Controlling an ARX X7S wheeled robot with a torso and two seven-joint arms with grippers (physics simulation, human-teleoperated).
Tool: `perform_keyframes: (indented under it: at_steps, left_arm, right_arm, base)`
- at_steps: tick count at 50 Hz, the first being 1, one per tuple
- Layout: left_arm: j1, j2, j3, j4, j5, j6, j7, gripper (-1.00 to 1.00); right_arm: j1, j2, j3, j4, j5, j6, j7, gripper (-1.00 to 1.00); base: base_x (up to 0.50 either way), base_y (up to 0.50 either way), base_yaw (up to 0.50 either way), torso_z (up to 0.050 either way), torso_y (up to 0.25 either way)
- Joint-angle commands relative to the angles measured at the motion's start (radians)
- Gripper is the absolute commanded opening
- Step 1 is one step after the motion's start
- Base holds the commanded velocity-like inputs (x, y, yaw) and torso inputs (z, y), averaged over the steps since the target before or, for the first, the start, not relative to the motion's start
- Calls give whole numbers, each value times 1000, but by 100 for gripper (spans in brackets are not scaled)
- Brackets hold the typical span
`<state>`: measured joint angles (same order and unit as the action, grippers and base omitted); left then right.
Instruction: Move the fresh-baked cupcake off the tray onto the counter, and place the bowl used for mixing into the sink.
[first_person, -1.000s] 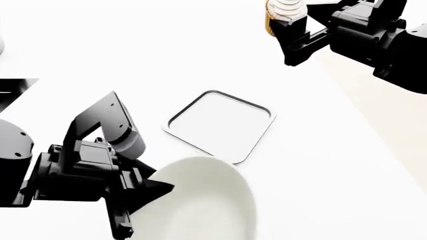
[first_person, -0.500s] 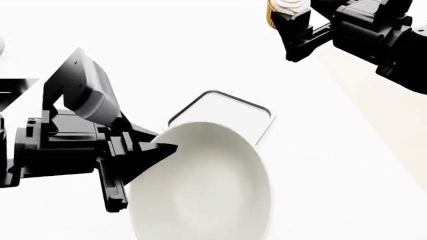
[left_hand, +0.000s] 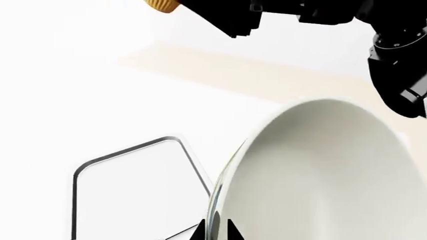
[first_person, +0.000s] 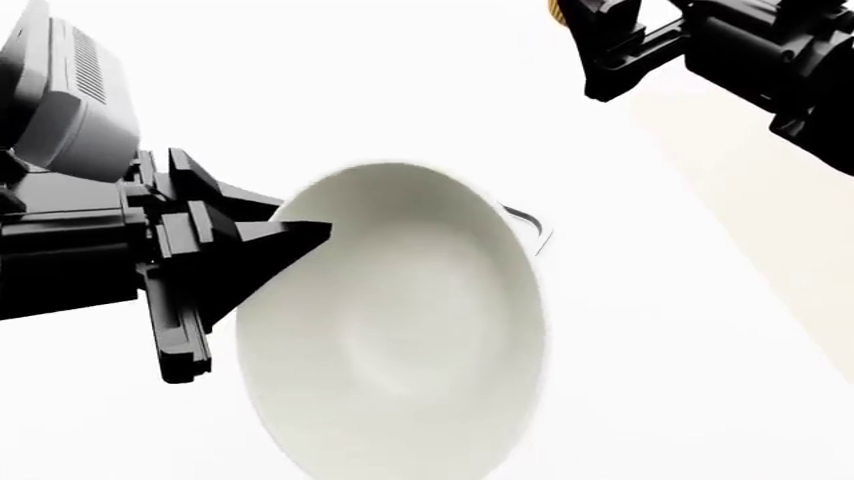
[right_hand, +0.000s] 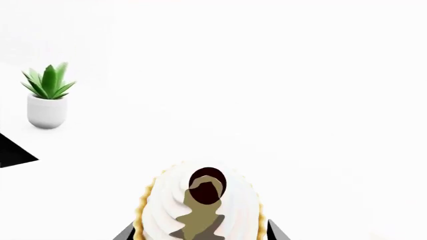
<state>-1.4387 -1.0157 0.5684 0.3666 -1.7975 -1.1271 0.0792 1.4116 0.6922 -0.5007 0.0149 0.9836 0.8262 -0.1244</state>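
Bowl (first_person: 400, 330): large, plain off-white, deep smooth sides, tipped with its opening toward the head camera, raised over the white counter (first_person: 400, 80) and hiding most of the tray (left_hand: 127, 190). Left gripper (first_person: 274, 245) is clamped on the bowl's left rim. Right gripper (first_person: 601, 45), far right, is closed around the cupcake (right_hand: 200, 205), white frosting, yellow-orange wrapper.

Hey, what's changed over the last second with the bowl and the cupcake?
The left gripper has lifted the bowl up, so it now covers most of the tray in the head view. The right gripper has carried the cupcake farther toward that view's top edge. Both grips stayed shut, and the tray hasn't moved.
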Motion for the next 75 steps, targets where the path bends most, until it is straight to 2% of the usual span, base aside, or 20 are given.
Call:
perform_keyframes:
  at_steps: [1,12,75]
  left_arm:
    - [-15,-9,-26,-6,12,22,1,-100]
    - [0,-26,-35,0,34,36,12,-100]
    - [29,-22,-35,9,102,70,32,-100]
  right_arm:
    - [0,8,-1,-23,-30,-28,-25,-100]
    - [-7,13,-17,-27,-53,-44,-39,-100]
    - [-4,19,-43,-37,-73,-47,-49,-100]
  base:
    - [0,0,0,0,0]
    - [0,62,0,0,0]
    - [-3,500,0,0,0]
